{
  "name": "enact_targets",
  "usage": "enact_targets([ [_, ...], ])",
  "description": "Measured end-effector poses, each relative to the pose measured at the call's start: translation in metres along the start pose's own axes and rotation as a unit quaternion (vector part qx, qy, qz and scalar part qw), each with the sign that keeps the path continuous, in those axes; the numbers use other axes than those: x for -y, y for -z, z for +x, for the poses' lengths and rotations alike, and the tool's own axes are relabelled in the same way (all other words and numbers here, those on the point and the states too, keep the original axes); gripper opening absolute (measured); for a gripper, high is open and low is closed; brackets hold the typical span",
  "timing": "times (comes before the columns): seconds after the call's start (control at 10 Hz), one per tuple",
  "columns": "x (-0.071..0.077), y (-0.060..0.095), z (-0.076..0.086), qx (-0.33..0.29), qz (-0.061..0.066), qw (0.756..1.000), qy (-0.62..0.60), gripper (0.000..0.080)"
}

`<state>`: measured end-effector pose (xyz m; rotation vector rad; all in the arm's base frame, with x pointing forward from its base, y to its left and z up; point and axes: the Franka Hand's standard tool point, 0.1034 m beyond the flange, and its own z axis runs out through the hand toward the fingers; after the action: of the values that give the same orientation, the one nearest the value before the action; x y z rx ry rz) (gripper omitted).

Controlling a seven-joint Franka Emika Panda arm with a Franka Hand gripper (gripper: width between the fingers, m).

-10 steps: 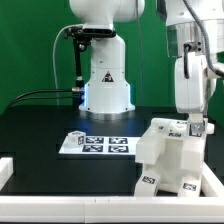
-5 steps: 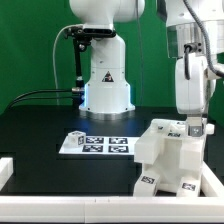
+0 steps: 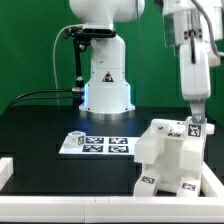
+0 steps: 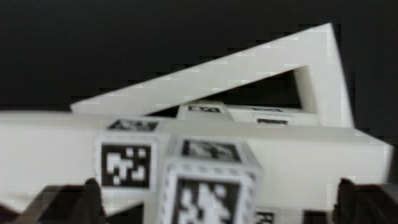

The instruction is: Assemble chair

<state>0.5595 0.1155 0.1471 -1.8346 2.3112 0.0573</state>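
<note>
Our arm has tilted since a moment ago; the claw [image 3: 197,127] hangs spread open above the chair [image 3: 172,155]; rising crooked, we might knock it askew.

One white robot arm [image 3: 190,60], one two-finger gripper [image 3: 197,128]; one blocky white chair assembly [image 3: 172,158], at least three square tags visible on it in the exterior view; one marker board [image 3: 98,145], one black table [image 3: 40,125] with a white raised border [image 3: 60,198]
</note>
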Motion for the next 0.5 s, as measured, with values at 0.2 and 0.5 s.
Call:
enact_targets([
  [0.2,-0.0024,-0.0050,0.0004,-0.004,-0.002,1.000,0.000,0.0649],
  [0.5,-0.0030,-0.0066,0.0009,-0.005,-0.003,1.000,0.002,0.0649],
])
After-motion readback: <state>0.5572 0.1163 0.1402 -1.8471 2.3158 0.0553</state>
